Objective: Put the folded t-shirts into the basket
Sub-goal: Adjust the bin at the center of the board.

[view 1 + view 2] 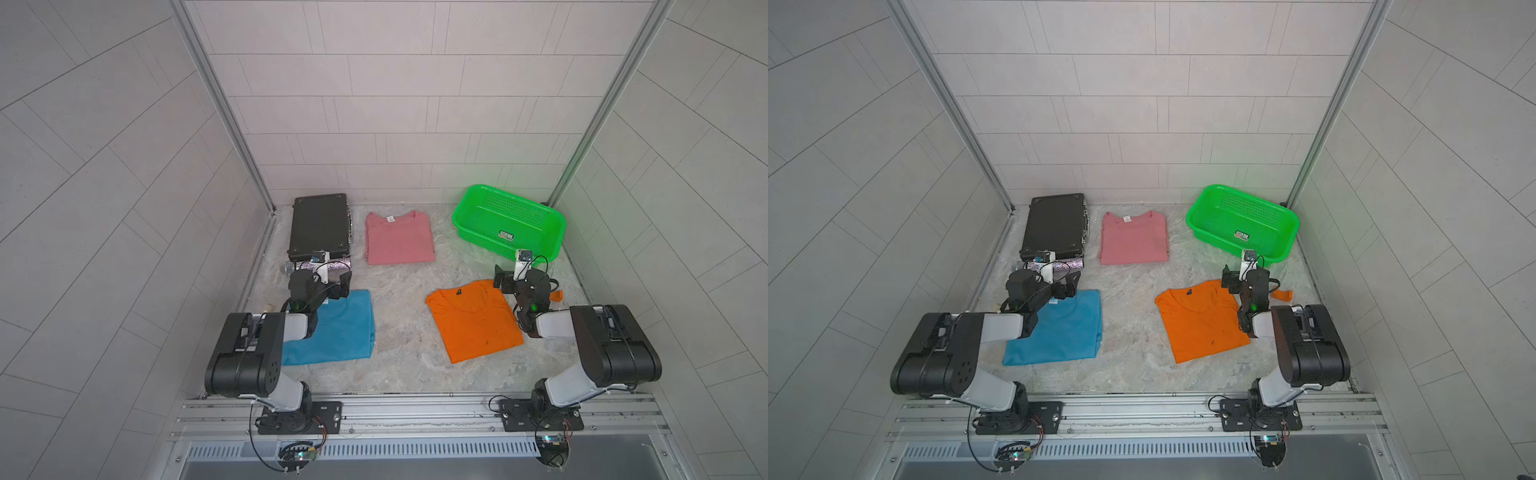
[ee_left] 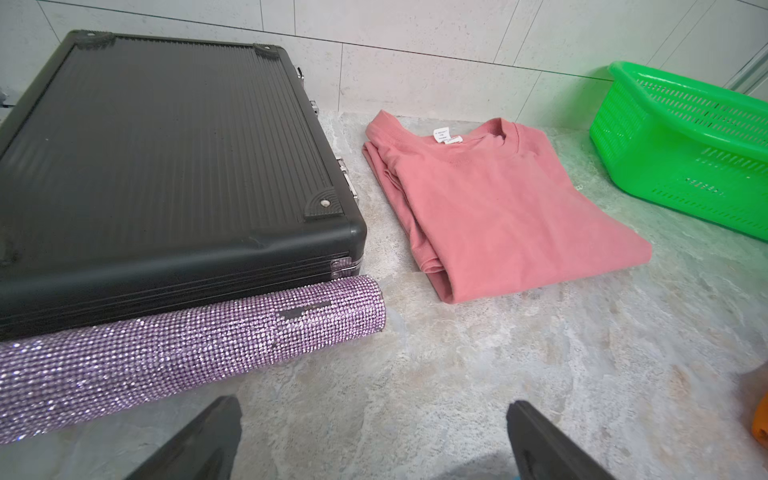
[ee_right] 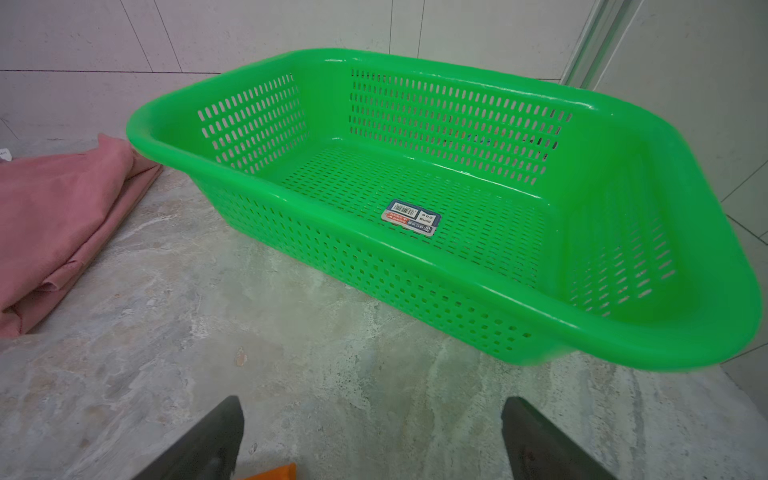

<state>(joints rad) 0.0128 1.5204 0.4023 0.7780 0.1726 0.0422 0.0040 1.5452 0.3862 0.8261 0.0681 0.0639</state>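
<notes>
Currently all three folded t-shirts are lying on the surface (image 1: 407, 340), and the green basket (image 1: 507, 204), sitting at the upper right of it in both top views, is holding nothing. The pink t-shirt (image 1: 399, 239) is lying at the upper middle, between the black case (image 1: 320, 226) and the basket. The teal-blue t-shirt (image 1: 345, 328) is lying at the lower left and the orange t-shirt (image 1: 473, 324) at the lower right.

The left gripper (image 2: 374, 409) is hovering over the upper edge of the teal-blue one, its jaws standing wide apart with nothing between them. The right gripper (image 3: 370, 405) is hovering over the upper right corner of the orange one, also spread and empty, and it is facing the basket.

I am judging that the first pick is not yet begun. To do it well, the right gripper should be coming down on a folded edge of the orange t-shirt and catching all layers together, so the fold is not opening. Then it should be lifting the cloth clear above the near rim before releasing. The glittery purple roll (image 2: 187, 345) beside the case is needing no attention.
</notes>
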